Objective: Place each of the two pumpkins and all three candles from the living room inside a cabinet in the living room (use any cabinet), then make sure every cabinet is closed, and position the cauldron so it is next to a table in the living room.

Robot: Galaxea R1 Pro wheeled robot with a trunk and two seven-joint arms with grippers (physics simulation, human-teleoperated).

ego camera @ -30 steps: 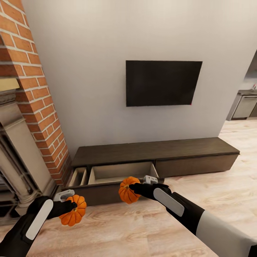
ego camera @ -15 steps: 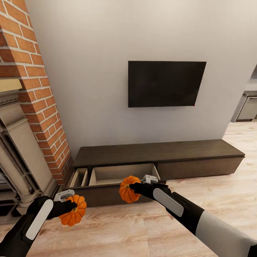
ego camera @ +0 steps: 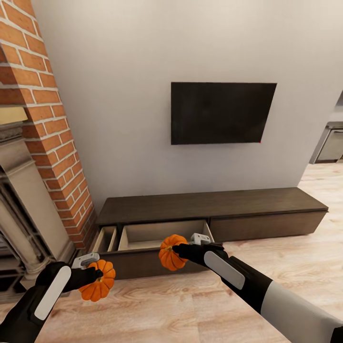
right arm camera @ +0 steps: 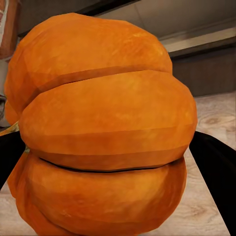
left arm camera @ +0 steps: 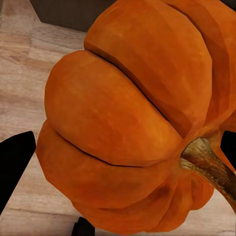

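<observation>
The left gripper [ego camera: 93, 276] has its jaws clamped on one pumpkin [ego camera: 98, 287], the right gripper [ego camera: 178, 251] on another pumpkin [ego camera: 170, 253], both before the cabinet [ego camera: 209, 205], whose left drawers [ego camera: 157, 234] stand open.

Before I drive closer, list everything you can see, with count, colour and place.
pumpkins: 2, orange; one in the left tool, one in the right tool, both held above the floor in front of the cabinet
cabinet: 1, dark brown, low along the wall; two left drawers open with beige insides, right front shut
television: 1, black, on the wall above the cabinet
fireplace: 1, red brick with a pale stone surround, far left
floor: light wood
kitchen unit: grey, far right
left tool: black and white, shut on a pumpkin
right tool: black and white, shut on a pumpkin
</observation>
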